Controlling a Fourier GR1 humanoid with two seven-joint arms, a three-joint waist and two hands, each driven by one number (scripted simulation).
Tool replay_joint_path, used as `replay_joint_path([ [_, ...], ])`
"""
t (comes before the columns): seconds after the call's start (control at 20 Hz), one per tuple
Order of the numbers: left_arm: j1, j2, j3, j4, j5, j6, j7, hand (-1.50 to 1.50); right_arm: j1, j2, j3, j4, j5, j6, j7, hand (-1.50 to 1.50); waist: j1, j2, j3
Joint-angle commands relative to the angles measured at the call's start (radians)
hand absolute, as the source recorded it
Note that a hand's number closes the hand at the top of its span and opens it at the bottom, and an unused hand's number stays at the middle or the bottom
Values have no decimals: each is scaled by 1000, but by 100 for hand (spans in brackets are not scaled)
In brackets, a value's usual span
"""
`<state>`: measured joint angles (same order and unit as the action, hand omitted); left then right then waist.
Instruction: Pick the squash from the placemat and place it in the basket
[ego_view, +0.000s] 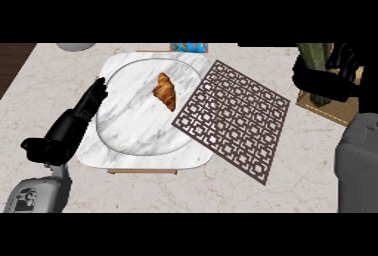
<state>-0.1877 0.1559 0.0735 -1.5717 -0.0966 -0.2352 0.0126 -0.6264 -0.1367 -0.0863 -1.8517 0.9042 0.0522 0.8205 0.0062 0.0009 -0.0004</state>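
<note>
- My right hand (325, 75) is up at the far right of the bench (244, 192), fingers curled round the squash (313, 53). Dark green shows above and below my grip.
- So the squash is off the placemat (232, 120), which lies bare in the middle. It hangs over the basket (331, 112), of which only a tan corner shows under my hand.
- Risk one: my own hand and arm cover most of the basket. If I let go off-centre, the squash lands on the rim and rolls out onto the bench.
- Risk two: it's a long thing. Released high or tilted, it may tip over the edge or shove the basket aside.
- Risk three: going down blind, I could knock the basket's wall.
- My left hand (90, 102) rests straight-fingered beside the plate (133, 125) with the croissant (166, 91), well apart from all this.
</note>
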Motion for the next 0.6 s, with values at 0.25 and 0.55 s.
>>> replay_joint_path([
  [0.25, -24, 0, -6, -7, -1, -8, 23, 0, -189, -138, -210, 330, -11, -176, -104, 150, 7, 3, 1],
  [0.55, -25, -20, -17, 15, -24, 18, 9, 0, -270, -279, -323, 545, -71, -239, -212, 150, 3, 3, 1],
])
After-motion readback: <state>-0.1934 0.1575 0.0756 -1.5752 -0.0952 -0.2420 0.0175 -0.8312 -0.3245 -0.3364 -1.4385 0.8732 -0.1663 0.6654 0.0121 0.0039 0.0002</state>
